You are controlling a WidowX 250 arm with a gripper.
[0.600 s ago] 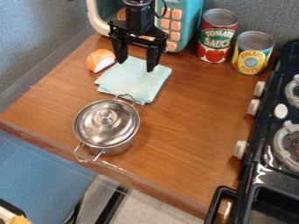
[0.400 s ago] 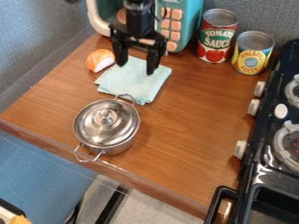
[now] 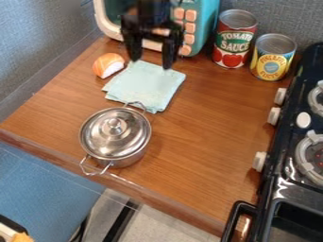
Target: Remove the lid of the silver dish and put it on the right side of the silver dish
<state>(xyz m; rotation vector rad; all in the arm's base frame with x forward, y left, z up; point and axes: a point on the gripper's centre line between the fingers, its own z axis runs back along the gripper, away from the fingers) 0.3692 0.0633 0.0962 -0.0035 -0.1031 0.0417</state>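
Brown wooden counter (image 3: 202,142) is spreading out below the fingers of our black gripper (image 3: 150,63). Well off to the right of the fingers, we are seeing the black stove (image 3: 273,172), with its pale knobs facing the counter. Just behind the fingers, a teal toy microwave (image 3: 209,21) is standing with its orange buttons facing us. We are keeping the fingers spread wide apart, pointing downward near the far edge of the cloth.

Farther down the view from the fingers, the silver dish (image 3: 134,159) is sitting upright, one handle pointing toward them and the other away. Directly beneath the fingers in the view and reaching nearer the dish, a pale green cloth (image 3: 145,87) is lying flat. The lid (image 3: 129,138) is resting on the dish. To the right of the fingers, a tomato can (image 3: 232,40) and a pineapple can (image 3: 272,59) are standing side by side. Left of the fingers, we are seeing an orange-and-white toy food piece (image 3: 108,65).
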